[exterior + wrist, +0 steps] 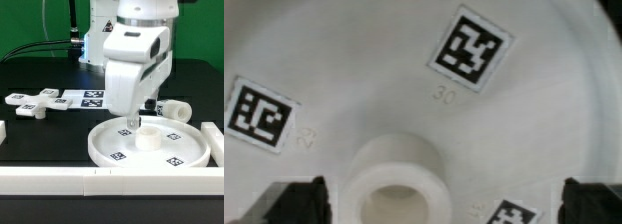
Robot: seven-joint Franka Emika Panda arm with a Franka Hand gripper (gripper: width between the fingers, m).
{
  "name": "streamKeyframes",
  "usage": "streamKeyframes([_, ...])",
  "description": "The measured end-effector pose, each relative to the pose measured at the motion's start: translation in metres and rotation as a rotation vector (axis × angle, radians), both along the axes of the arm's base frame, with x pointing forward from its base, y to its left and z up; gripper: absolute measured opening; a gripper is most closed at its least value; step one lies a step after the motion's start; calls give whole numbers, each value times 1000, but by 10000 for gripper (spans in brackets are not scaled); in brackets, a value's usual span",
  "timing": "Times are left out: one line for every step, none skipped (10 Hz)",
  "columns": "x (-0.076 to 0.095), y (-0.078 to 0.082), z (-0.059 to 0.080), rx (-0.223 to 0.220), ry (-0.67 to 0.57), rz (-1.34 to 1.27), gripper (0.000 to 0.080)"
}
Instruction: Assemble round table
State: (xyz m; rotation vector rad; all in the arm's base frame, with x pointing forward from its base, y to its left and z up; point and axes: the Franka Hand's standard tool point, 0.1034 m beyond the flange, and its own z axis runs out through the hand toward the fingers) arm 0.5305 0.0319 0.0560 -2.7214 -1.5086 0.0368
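Observation:
The large round rimmed disc [115, 145] lies flat on the black table near the front, tags facing up. It fills the wrist view [384, 90]. Its raised centre socket [147, 137] [402, 190] sits between my fingers. My gripper [138, 124] [441, 205] is open and empty, low over the disc, with one dark fingertip [295, 205] on each side of the socket. The short thick cylinder leg [172, 108] lies on its side behind the disc at the exterior view's right. The small cross-shaped base [30, 104] lies at the exterior view's left.
The marker board [85, 99] lies behind the disc, next to the cross base. Long white border walls run along the front [100, 181] and the exterior view's right [213, 137]. Cables hang at the back left.

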Motion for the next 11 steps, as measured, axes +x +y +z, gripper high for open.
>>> streamKeyframes([-8,5,9,-4,-16,-106,649])
streamKeyframes([-15,17,12,-4,-32,-208,649])
streamKeyframes([-18,38,14,-3,-39,-319,649])
streamKeyframes([-18,56,14,2,-48,-397,649])
streamKeyframes([-20,69,14,2,-47,-435,649])
streamKeyframes([-20,79,12,2,-43,-434,649])
streamKeyframes([-22,77,12,-12,-20,-433,649])
streamKeyframes([-22,76,12,-12,-20,-434,649])
streamKeyframes([-26,77,11,-30,11,-438,649])
streamKeyframes([-32,79,12,-76,89,-447,649])
streamKeyframes([-37,79,11,-108,125,-537,649])
